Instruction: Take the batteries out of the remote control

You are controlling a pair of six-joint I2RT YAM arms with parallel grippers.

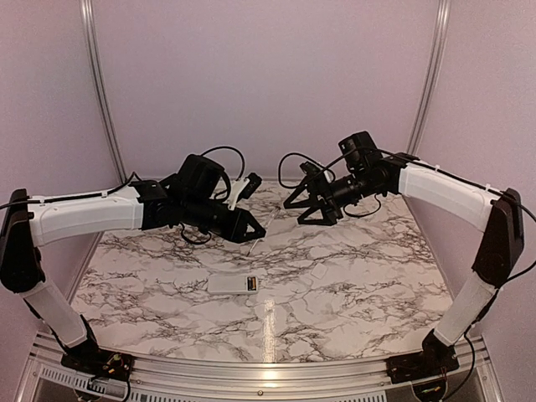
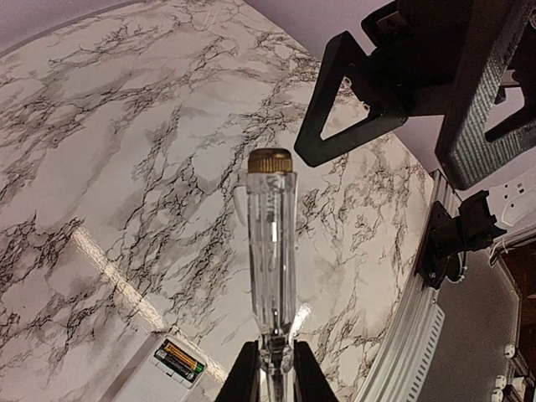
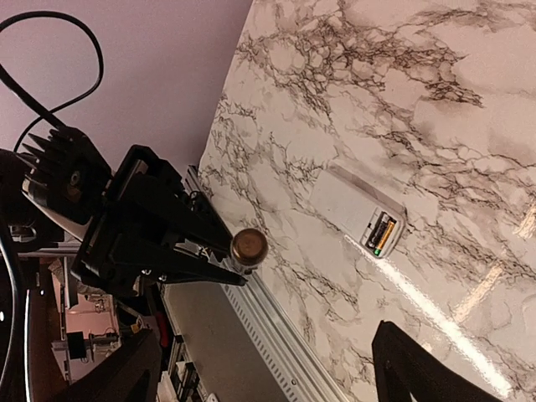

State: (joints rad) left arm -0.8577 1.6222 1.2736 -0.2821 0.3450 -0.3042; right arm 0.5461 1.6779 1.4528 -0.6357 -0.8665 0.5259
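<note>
Your L gripper (image 2: 274,367) is clamped tight on the thin shaft end of a clear-handled tool (image 2: 270,251), w/ the tool's brass cap facing away from the fingers, toward the R gripper (image 1: 303,210). The R gripper hangs w/ jaws spread wide and nothing between them. The remote control (image 1: 233,284) lies flat on the marble table (image 1: 352,293), left of centre and closer to you than both grippers, well apart from them. In the top view its long axis runs approx left-right, along the near edge. The open compartment faces up at its right end. The batteries (image 2: 182,358) sit side by side in there and seem to lie crosswise to the remote's length. Both grippers are up off the table.
</note>
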